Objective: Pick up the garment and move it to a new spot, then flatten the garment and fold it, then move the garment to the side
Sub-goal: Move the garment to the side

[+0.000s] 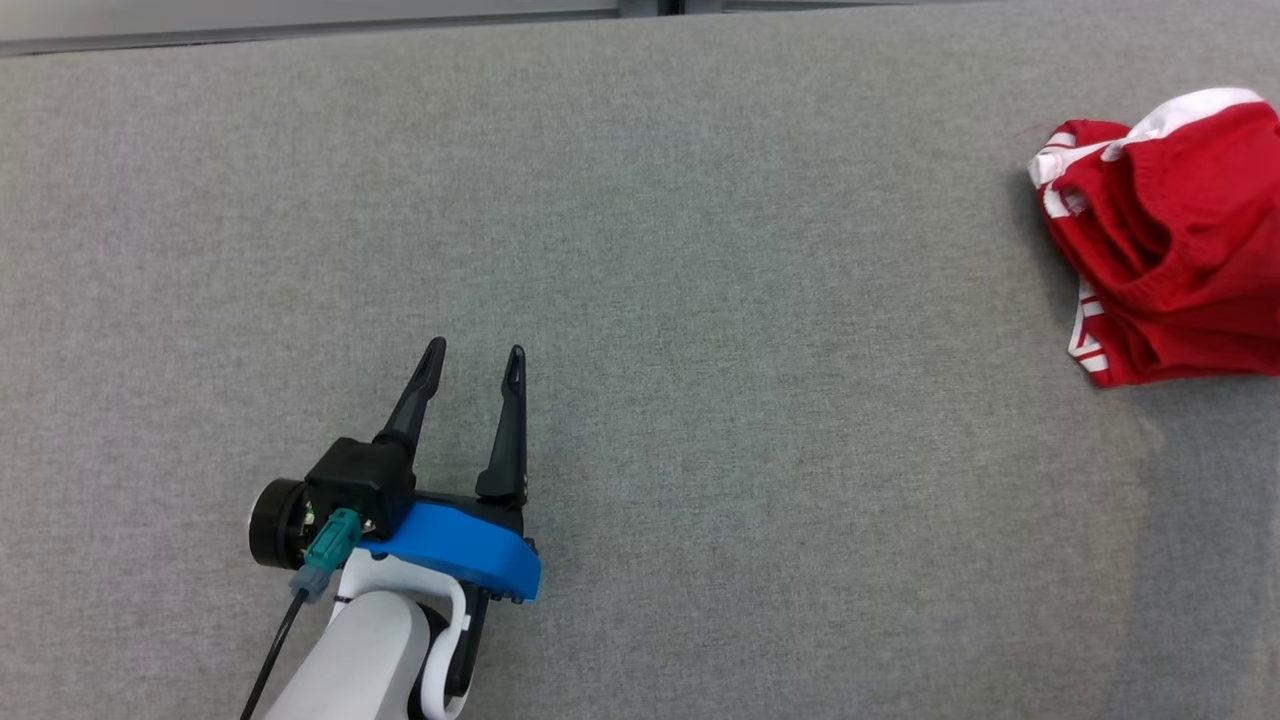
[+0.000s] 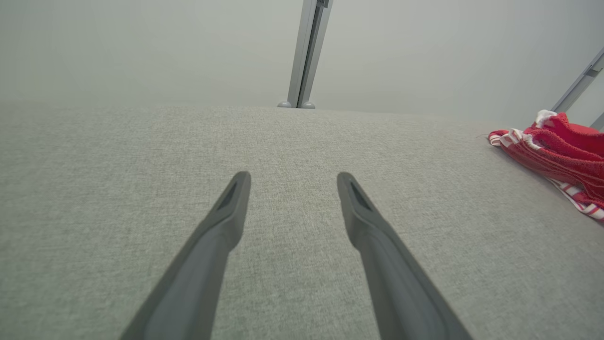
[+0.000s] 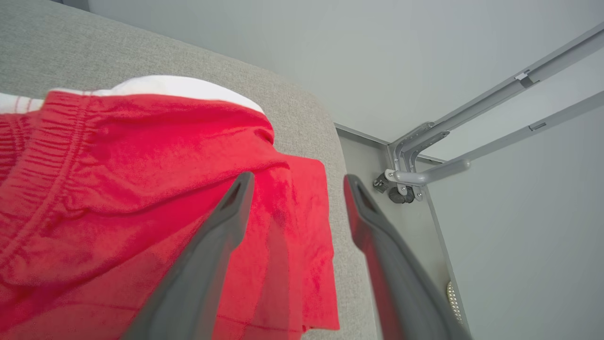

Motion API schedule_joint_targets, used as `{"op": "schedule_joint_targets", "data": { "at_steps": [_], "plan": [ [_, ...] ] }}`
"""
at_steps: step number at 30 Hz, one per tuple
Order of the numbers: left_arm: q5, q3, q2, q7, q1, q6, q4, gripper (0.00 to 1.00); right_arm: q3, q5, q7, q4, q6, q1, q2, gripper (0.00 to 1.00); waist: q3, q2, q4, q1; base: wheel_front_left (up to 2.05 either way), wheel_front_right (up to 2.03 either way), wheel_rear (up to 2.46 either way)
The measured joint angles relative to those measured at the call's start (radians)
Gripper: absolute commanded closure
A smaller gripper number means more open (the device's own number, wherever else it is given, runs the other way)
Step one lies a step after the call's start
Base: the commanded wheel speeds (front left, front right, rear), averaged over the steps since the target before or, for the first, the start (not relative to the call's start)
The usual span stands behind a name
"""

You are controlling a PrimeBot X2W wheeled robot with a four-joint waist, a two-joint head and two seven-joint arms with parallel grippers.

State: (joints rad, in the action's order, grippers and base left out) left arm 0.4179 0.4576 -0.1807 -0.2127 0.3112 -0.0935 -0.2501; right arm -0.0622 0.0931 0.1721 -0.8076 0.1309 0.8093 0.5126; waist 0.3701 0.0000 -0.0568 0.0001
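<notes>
Right gripper [image 3: 297, 178] spread wide just over the edge of the red garment [image 3: 118, 165], holding nothing, left gripper [image 1: 476, 350] open above the grey tabletop [image 1: 750, 330], well apart from it

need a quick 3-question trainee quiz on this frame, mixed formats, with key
1. True or false: the left end effector grips the red garment.
2. In the head view, the garment lies on the grey surface: A) at the right edge, B) in the centre, C) at the lower left?
3. Fill in: over the garment's edge, the right end effector is ___.
Key: 1 false; 2 A; 3 open.
</notes>
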Motion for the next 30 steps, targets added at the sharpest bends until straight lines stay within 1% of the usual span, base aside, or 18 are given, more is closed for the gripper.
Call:
{"op": "schedule_joint_targets", "data": {
  "at_steps": [5,11,12,16,24,30],
  "plan": [
    [0.003,-0.002,-0.003,0.000,0.001,-0.003,-0.001,0.00,-0.055,0.026,-0.037,0.000,0.000,-0.002,-0.050,0.00,-0.034,-0.0001,-0.009,-0.0001,0.00,0.00,0.00],
    [0.015,-0.025,-0.012,-0.005,0.024,-0.003,-0.015,0.00,-0.059,0.006,-0.107,0.017,0.000,-0.003,-0.101,0.00,-0.101,-0.0001,-0.012,-0.0001,0.00,0.00,0.00],
    [0.025,-0.031,-0.012,-0.007,0.025,-0.003,-0.030,0.00,-0.053,-0.005,-0.118,0.031,0.000,-0.003,-0.129,0.00,-0.128,-0.0001,-0.011,-0.0003,0.00,0.00,0.00],
    [0.042,-0.054,-0.018,-0.014,0.033,-0.004,-0.066,0.00,-0.045,-0.021,-0.145,0.073,0.000,-0.011,-0.193,0.00,-0.184,-0.0001,-0.006,-0.0002,0.00,0.00,0.00],
    [0.076,-0.079,-0.022,-0.024,0.001,-0.007,-0.136,0.00,-0.040,-0.117,-0.211,0.133,0.000,-0.120,-0.288,0.00,-0.286,-0.0001,0.011,-0.0003,0.00,0.00,0.00],
    [0.096,-0.089,-0.026,-0.031,-0.042,-0.008,-0.163,0.00,-0.021,-0.158,-0.258,0.195,0.000,-0.240,-0.351,0.00,-0.332,-0.0001,0.044,-0.0003,0.00,0.00,0.00]
  ]
}}
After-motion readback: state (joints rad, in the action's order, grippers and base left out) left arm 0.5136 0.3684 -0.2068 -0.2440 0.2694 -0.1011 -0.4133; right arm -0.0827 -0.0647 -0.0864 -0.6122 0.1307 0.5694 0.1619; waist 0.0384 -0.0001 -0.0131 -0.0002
